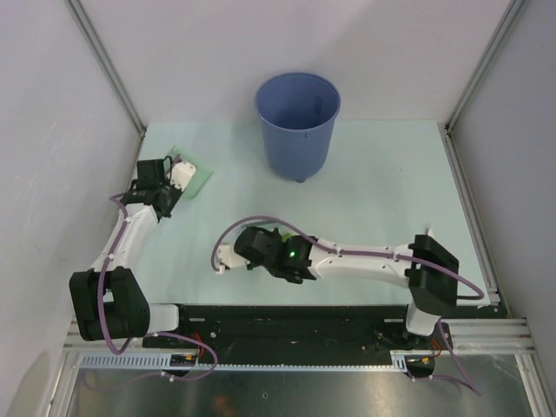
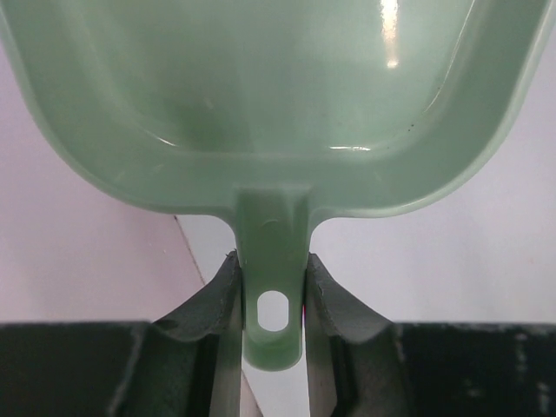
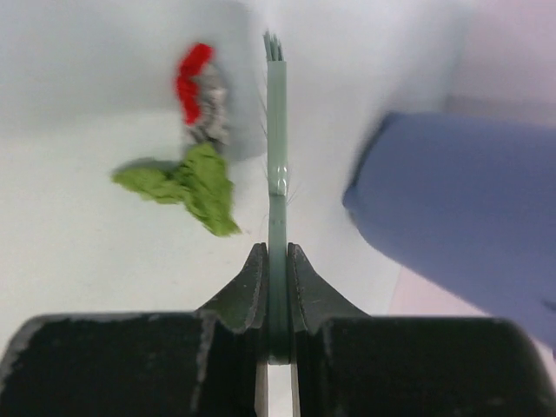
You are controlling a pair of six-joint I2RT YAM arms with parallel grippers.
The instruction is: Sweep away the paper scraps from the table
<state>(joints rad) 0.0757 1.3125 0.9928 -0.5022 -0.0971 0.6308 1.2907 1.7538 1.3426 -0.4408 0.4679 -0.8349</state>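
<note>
My left gripper (image 1: 165,184) (image 2: 272,278) is shut on the handle of the mint-green dustpan (image 1: 193,177) (image 2: 278,104), at the far left of the table (image 1: 382,191). My right gripper (image 1: 248,248) (image 3: 276,261) is shut on a thin green brush (image 3: 276,130), seen edge-on, with bristles at its far end. The paper scraps lie just left of the brush in the right wrist view: a red one (image 3: 193,78), a grey one (image 3: 211,113) and a green one (image 3: 195,182). They are mostly hidden in the top view.
A tall blue bucket (image 1: 298,122) (image 3: 460,226) stands at the back middle of the table, right of the brush in the right wrist view. Grey walls and metal rails enclose the table on three sides.
</note>
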